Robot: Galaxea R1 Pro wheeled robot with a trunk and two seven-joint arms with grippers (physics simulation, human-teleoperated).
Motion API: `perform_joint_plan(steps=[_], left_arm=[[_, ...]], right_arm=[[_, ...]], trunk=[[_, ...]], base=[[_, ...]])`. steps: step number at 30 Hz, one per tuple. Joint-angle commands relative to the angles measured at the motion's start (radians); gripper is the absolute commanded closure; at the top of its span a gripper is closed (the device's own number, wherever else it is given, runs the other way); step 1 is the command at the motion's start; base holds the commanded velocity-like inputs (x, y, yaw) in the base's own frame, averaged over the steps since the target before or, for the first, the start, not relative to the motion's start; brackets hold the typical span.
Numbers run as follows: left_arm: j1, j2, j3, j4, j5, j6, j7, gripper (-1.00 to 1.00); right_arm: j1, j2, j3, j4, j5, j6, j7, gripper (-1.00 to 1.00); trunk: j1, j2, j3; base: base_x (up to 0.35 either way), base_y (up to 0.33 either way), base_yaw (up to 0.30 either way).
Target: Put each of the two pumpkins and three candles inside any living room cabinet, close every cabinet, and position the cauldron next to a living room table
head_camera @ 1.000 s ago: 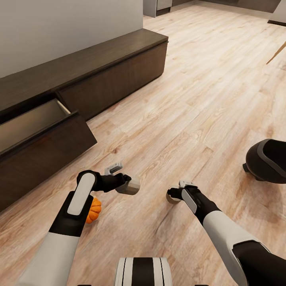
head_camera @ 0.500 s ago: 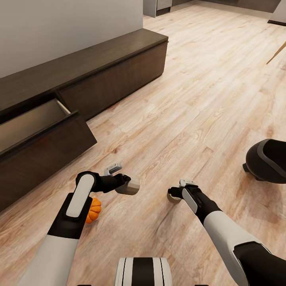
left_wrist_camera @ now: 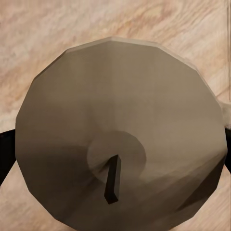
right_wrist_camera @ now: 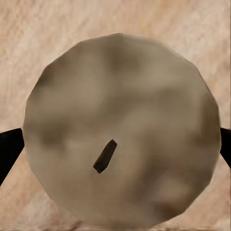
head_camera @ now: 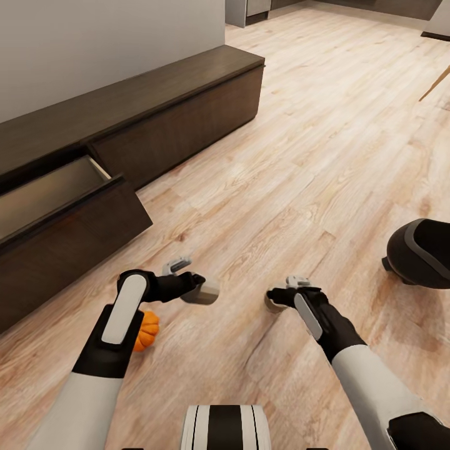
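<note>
Fingers first: your left gripper (head_camera: 201, 292) is closed around a candle (head_camera: 203, 292), carried on its side above the floor (head_camera: 300, 162), and your right gripper (head_camera: 276, 300) is clamped on a second candle (head_camera: 272, 304), held low over the boards. In the left wrist view the candle in the left gripper (left_wrist_camera: 115, 139) shows its flat end and dark wick, with the black fingers (left_wrist_camera: 5, 149) pressing at both flanks. The right wrist view gives you the same face-on look at the other candle (right_wrist_camera: 120, 130), black fingers (right_wrist_camera: 9, 149) touching it on either side.

Working down by size, you have the plank floor running across the whole head view. Along its left edge stands the cabinet (head_camera: 181, 112), long, low and dark brown, against the pale wall (head_camera: 94, 44). Its near drawer (head_camera: 56, 206) is pulled out, pale beige inside, and from here you cannot see anything lying in it; the farther drawer front is flush.

At the right edge of the floor sits the cauldron (head_camera: 419, 250), black and rounded, partly cut off by the frame, well apart from both arms.

One pumpkin (head_camera: 147, 330) rests on the floor just beside your left forearm, which hides part of it; it lies between the open drawer and your base, nearer the base.
</note>
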Motion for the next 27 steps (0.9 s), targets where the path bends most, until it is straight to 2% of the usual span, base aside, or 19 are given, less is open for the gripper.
perform_joint_plan(steps=[1, 3, 7, 14, 18, 21, 22, 24, 25, 27], left_arm=[[0.000, 0.000, 0.000, -0.004, 0.009, 0.002, 0.011, 1.00], [0.010, 0.001, 0.001, -0.014, 0.008, 0.001, 0.013, 1.00], [0.024, 0.021, -0.001, -0.048, 0.005, -0.002, 0.014, 1.00], [0.032, 0.024, -0.014, -0.082, 0.006, 0.000, 0.014, 1.00], [0.024, 0.029, -0.016, -0.102, 0.006, 0.005, 0.015, 1.00], [0.018, 0.044, -0.016, -0.114, 0.005, 0.005, 0.014, 1.00], [0.017, 0.045, -0.021, -0.132, 0.006, 0.005, 0.013, 1.00], [0.022, 0.039, -0.065, -0.139, 0.006, 0.004, 0.015, 1.00], [0.017, 0.032, -0.142, -0.162, 0.007, 0.004, 0.043, 1.00], [0.021, 0.031, -0.154, -0.166, 0.006, 0.004, 0.055, 1.00]], right_arm=[[0.034, -0.013, 0.003, -0.091, -0.012, 0.039, -0.009, 1.00], [0.080, -0.023, -0.001, -0.200, -0.012, 0.071, -0.009, 1.00], [0.182, -0.050, -0.005, -0.443, -0.012, 0.107, -0.009, 1.00], [0.278, -0.066, -0.010, -0.721, -0.013, 0.236, -0.013, 1.00], [0.292, -0.066, -0.039, -0.768, -0.013, 0.263, -0.013, 1.00], [0.293, -0.060, -0.051, -0.779, -0.015, 0.270, -0.013, 1.00], [0.294, -0.068, -0.057, -0.785, -0.014, 0.276, -0.011, 1.00], [0.295, -0.086, -0.062, -0.786, -0.014, 0.276, -0.007, 1.00], [0.282, -0.105, -0.087, -0.787, -0.014, 0.276, -0.004, 1.00], [0.277, -0.103, -0.098, -0.787, -0.016, 0.277, -0.003, 1.00]], trunk=[[0.000, 0.000, 0.003], [-0.001, 0.000, 0.011], [-0.003, 0.001, 0.026], [-0.006, 0.003, 0.053], [-0.008, 0.004, 0.069], [-0.009, 0.005, 0.081], [-0.010, 0.005, 0.085], [-0.011, 0.005, 0.092], [-0.011, 0.006, 0.096], [-0.012, 0.006, 0.104]], base=[[0.000, 0.000, 0.000], [0.000, 0.000, 0.000], [0.000, 0.000, 0.000], [0.000, 0.000, 0.000], [0.000, 0.000, 0.057], [0.000, 0.000, 0.207], [0.000, 0.000, 0.264], [0.000, 0.000, 0.271], [0.000, 0.000, 0.278], [0.000, 0.000, 0.279]])
